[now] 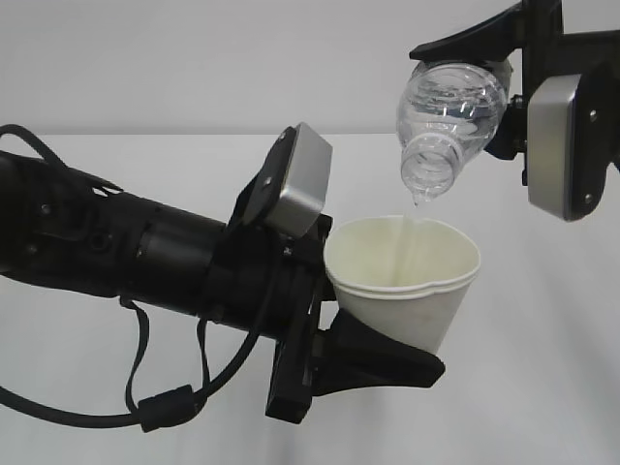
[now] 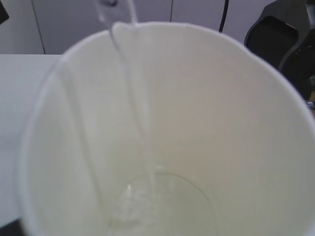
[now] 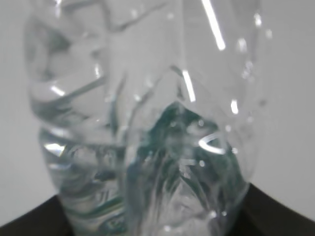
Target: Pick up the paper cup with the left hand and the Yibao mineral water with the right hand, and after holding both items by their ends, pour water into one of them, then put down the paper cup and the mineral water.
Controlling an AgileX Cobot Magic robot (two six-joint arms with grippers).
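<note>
Pour under way. Right hand (image 1: 504, 107) grips the tipped bottle (image 1: 448, 116) above the cup (image 1: 407, 281); left hand (image 1: 358, 339) clamps the cup's lower wall. A thin stream (image 2: 140, 113) lands inside. Hold the mouth over the centre, keep the tilt gentle, keep the cup level.

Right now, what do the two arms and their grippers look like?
Both are matte black. The left gripper has wedge-shaped black fingers, a grey rounded rectangular plate and looping black cables. The right gripper carries a matching grey plate. No markings visible.
</note>
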